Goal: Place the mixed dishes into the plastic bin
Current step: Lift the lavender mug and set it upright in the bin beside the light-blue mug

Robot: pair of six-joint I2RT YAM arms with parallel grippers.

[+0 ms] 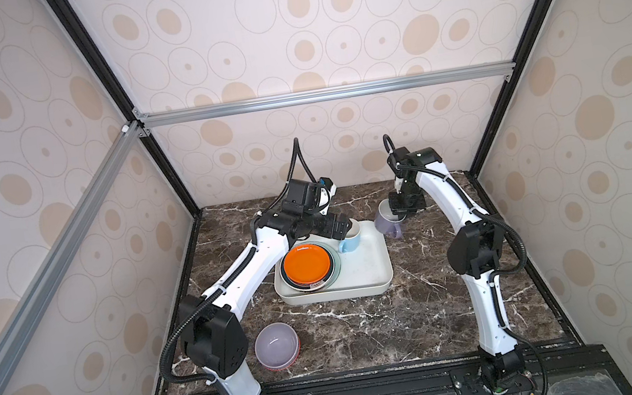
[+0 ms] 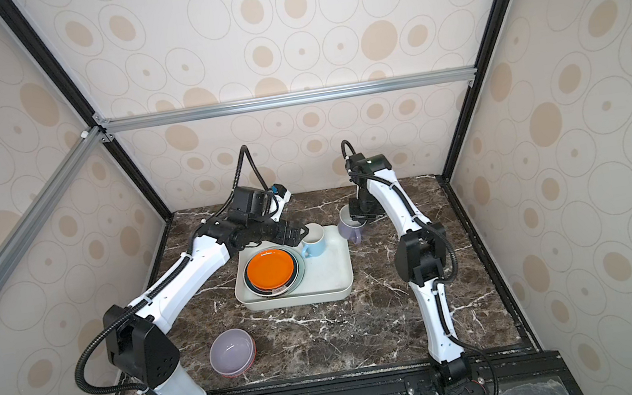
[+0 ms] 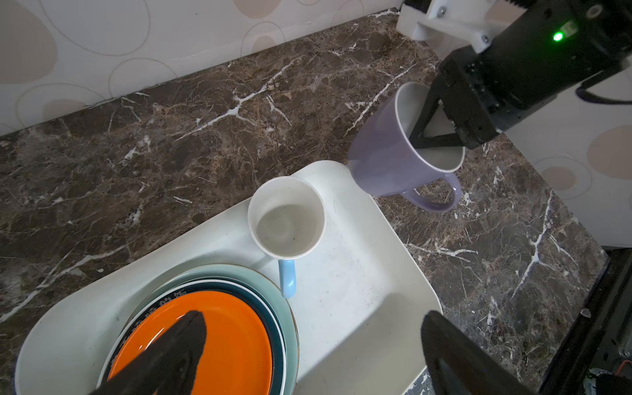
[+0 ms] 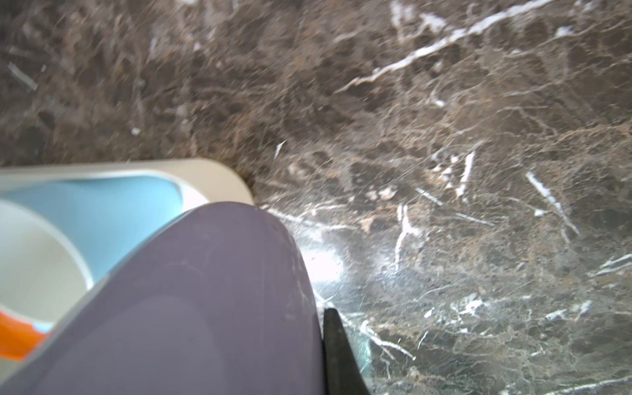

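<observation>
The off-white plastic bin [image 1: 372, 279] [image 2: 334, 280] [image 3: 359, 290] sits mid-table. In it lies a stack of plates with the orange plate [image 1: 307, 265] [image 2: 270, 271] [image 3: 232, 342] on top, over a dark-rimmed plate [image 3: 277, 328] and a mint-green plate [image 3: 289, 307]. A blue mug [image 1: 349, 238] [image 2: 313, 241] [image 3: 287, 225] stands upright in the bin beside them. My left gripper [image 1: 345, 226] [image 3: 313, 318] hangs open over the bin, holding nothing. My right gripper [image 1: 401, 216] [image 3: 419, 143] is shut on the rim of the tilted lavender mug [image 1: 387, 222] [image 2: 350, 229] [image 3: 386, 160] [image 4: 188, 307] at the bin's far right corner.
A lavender bowl [image 1: 276, 346] [image 2: 232, 352] rests upright on the dark marble table [image 1: 426, 309] near the front left, close to the left arm's base. Patterned walls and black frame posts close in the back and both sides.
</observation>
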